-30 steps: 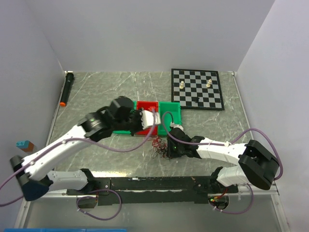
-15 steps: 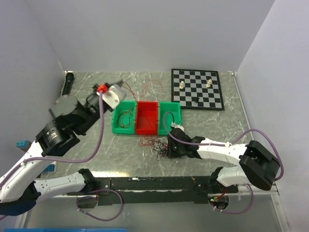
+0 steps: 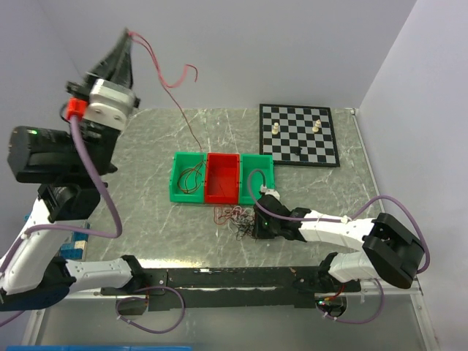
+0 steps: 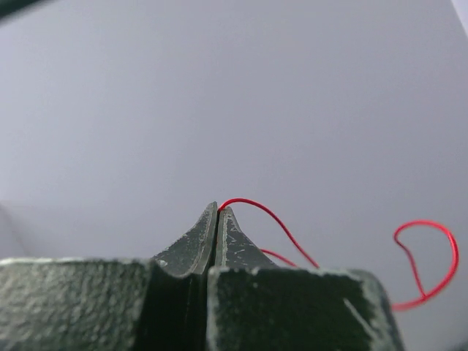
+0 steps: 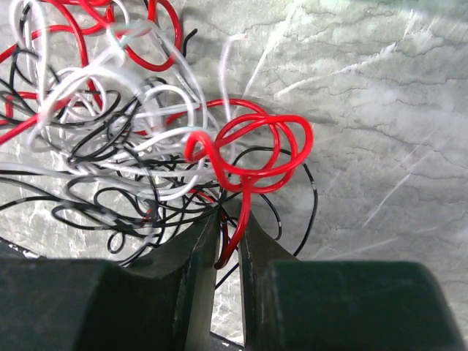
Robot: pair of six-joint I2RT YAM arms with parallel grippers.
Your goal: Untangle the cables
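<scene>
1. Overhead, top external view: left gripper [image 3: 126, 36] is poised high above the table's [image 3: 146, 212] far-left corner, clenched on one red wire [image 3: 185, 117] that trails down toward the bins [image 3: 223, 178]. The tangle [image 3: 235, 218] of cables lies just in front of the bins, with the right gripper [image 3: 257, 225] upon it. Step in hand, as judged: drawing one strand clear while the other arm anchors the heap. Open marble lies to the left; the walls and the chessboard [image 3: 300, 135] bound the far side.
2. Left wrist view: left gripper [image 4: 217, 219] fingertips are pressed together on the red wire [image 4: 248, 200], against a bare wall. The next move likely calls for lowering the wire into a bin without snagging on a rim.
3. Right wrist view: right gripper [image 5: 228, 227] jaws stand narrowly apart about a red strand [image 5: 256, 146] at the tangle's [image 5: 131, 146] edge. Whether they pinch it cannot be told.
</scene>
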